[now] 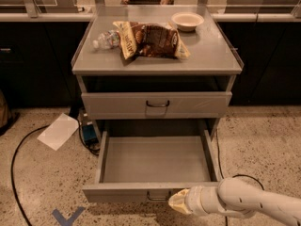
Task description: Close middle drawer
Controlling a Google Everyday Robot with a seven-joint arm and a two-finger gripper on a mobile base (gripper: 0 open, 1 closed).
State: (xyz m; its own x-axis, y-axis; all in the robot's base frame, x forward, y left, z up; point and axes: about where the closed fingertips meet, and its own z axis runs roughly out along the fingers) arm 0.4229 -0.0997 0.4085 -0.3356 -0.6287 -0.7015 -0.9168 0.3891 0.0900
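The middle drawer (155,160) is a wide grey metal tray, pulled far out of the grey cabinet, and it holds nothing. Its low flat front panel (122,192) has a small centred loop handle (157,197). My gripper (178,202), cream-coloured at the tip, reaches in from the lower right on a white arm (244,204). It sits at the front panel, just right of the handle. Whether it touches the panel cannot be told.
The drawer above (157,105) is shut. On the cabinet top (211,55) lie a brown snack bag (153,40), a water bottle (106,39) and a bowl (187,20). A white sheet (59,131), a black cable (19,149), a blue box (88,132) and blue tape (67,217) are on the floor at the left.
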